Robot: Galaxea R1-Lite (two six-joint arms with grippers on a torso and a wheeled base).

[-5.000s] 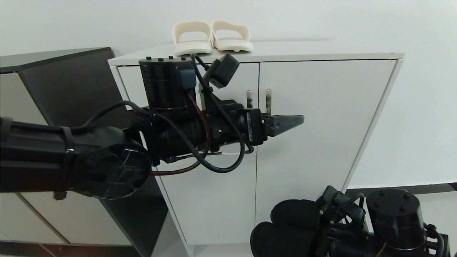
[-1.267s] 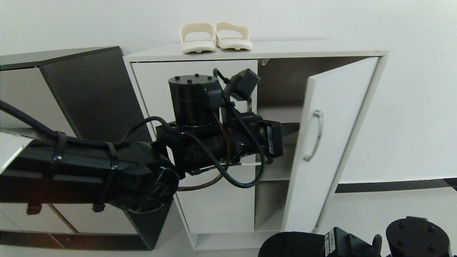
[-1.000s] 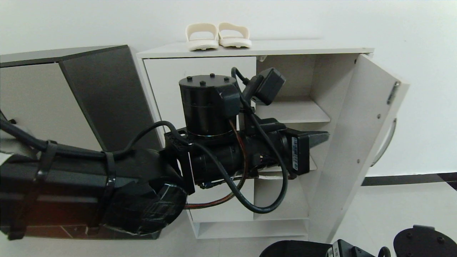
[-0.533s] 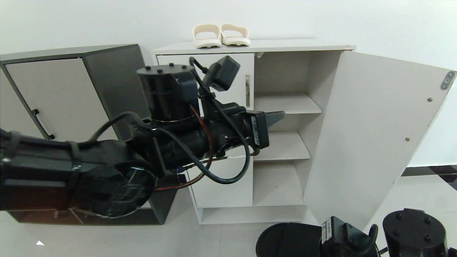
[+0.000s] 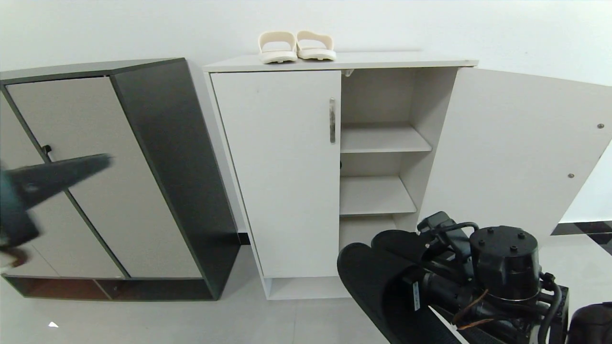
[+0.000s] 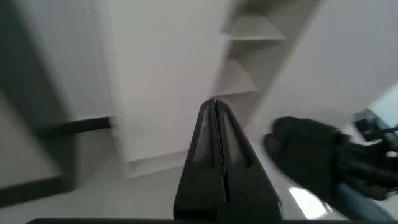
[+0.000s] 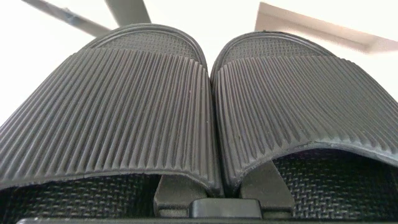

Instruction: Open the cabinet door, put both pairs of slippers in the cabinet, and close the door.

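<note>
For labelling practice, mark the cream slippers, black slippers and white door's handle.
cream slippers (image 5: 276,36), head view, left strap
black slippers (image 7: 143,106), right wrist view, ribbed strap
white door's handle (image 5: 332,121), head view, middle

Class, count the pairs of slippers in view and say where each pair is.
2. The cream foam slippers sit atop the white wooden cabinet. The black ribbed rubber slippers are held in the right gripper. The closed half could hide more.

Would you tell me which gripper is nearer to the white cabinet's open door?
Right. The right gripper, holding the black slippers, is low, close before the open door; the left gripper is far off, before the dark cabinet.
</note>
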